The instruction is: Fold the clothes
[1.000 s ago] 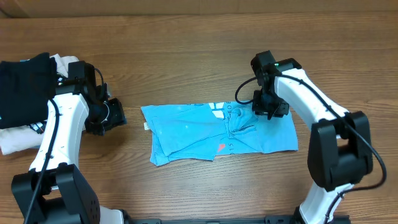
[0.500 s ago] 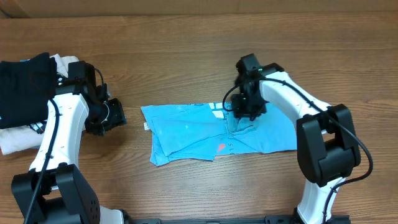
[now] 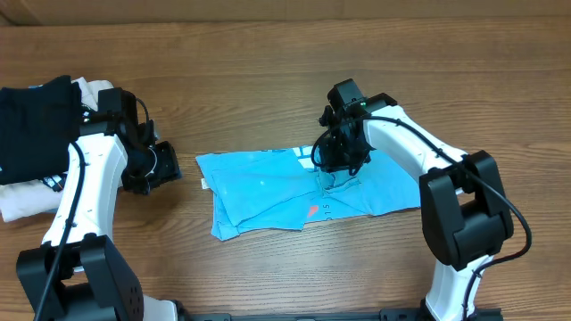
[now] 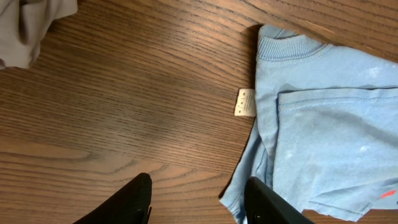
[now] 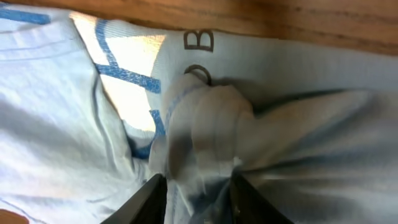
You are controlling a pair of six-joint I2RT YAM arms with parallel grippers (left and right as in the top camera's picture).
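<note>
**Right claw part open on the T-shirt, left claw open over bare wood**

Your right claw [image 5: 200, 190] is part open at a bunched ridge of the sky-blue T-shirt [image 3: 268, 187]. In the right wrist view the cloth puckers up between the two fingers and creases fan out from there. From overhead the fingers sit near the shirt's far edge, a little right of its middle, with the claw pointing down into the fabric.

Your left claw [image 4: 199, 202] is about half open with nothing between the fingers. It hangs over bare counter [image 3: 268, 71], just left of the shirt's far-left corner and not touching it.

The T-shirt lies roughly flat in the middle of the counter, long side running left to right. Its ribbed collar edge faces the left arm, and a small white label [image 4: 245, 102] sticks out onto the wood there. The near-left corner shows a doubled layer.

Open wood surrounds the shirt on every side, widest on the far side. A black garment [image 3: 31, 125] lying on a cream garment [image 3: 22, 201] takes up the counter's far-left end, beyond the left arm and well apart from the shirt.
</note>
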